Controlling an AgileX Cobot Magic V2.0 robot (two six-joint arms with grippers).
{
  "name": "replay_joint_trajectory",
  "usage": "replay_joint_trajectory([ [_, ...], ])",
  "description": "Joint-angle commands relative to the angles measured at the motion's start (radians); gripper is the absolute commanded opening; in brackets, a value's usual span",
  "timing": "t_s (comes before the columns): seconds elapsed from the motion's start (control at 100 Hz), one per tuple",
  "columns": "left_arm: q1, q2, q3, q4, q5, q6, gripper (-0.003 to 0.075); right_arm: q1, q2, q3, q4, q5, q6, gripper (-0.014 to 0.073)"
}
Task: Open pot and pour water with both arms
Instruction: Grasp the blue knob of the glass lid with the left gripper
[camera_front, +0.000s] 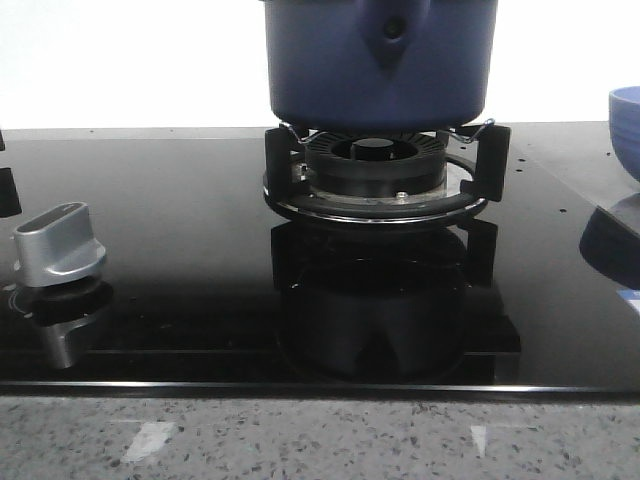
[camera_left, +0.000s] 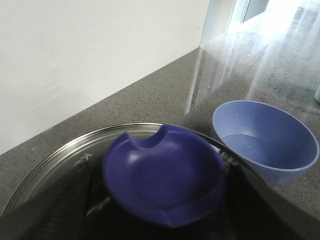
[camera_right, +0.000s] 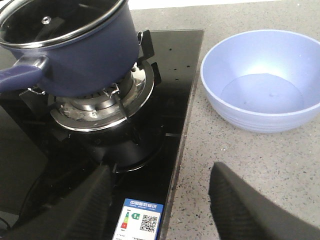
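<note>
The dark blue pot (camera_front: 380, 60) stands on the gas burner (camera_front: 375, 170); its top is cut off in the front view. It also shows in the right wrist view (camera_right: 85, 55), steel-rimmed, with its handle (camera_right: 17, 77) pointing away from the bowl. In the left wrist view a glass lid with a steel rim (camera_left: 75, 150) carries a dark blue knob (camera_left: 165, 170). My left gripper (camera_left: 160, 192) has its fingers wide on either side of that knob; their contact is hidden. My right gripper (camera_right: 160, 175) is open and empty, low over the cooktop's right edge.
A light blue bowl (camera_right: 260, 80) stands on the grey counter to the right of the stove, also in the front view (camera_front: 626, 125) and left wrist view (camera_left: 265, 140). A silver stove knob (camera_front: 58, 245) sits on the black glass cooktop (camera_front: 180, 200). A label (camera_right: 141, 220) lies under my right gripper.
</note>
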Motion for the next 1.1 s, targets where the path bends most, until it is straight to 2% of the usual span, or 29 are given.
replay_joint_trajectory([
  [0.0,-0.008,-0.029,-0.036,-0.099,-0.002,0.062,0.0487,0.004,0.016,-0.034,0.014,-0.074,-0.014,0.0393],
  [0.17,-0.008,0.002,-0.036,-0.163,0.029,0.143,0.0487,0.004,0.016,-0.034,0.014,-0.074,-0.014,0.0393],
  [0.62,-0.008,0.016,-0.036,-0.220,0.021,0.215,0.0472,0.004,0.016,-0.034,0.014,-0.074,-0.014,0.0393],
  [0.71,-0.008,0.016,-0.036,-0.233,0.021,0.215,0.0438,0.004,0.016,-0.034,0.014,-0.074,-0.014,0.0393],
  [0.95,-0.008,0.016,-0.036,-0.233,0.023,0.215,0.0267,0.004,0.016,-0.034,0.012,-0.074,-0.014,0.0393],
  [1.09,-0.008,0.006,-0.036,-0.241,0.024,0.215,0.0259,0.004,0.016,-0.034,-0.013,-0.074,-0.014,0.0393],
])
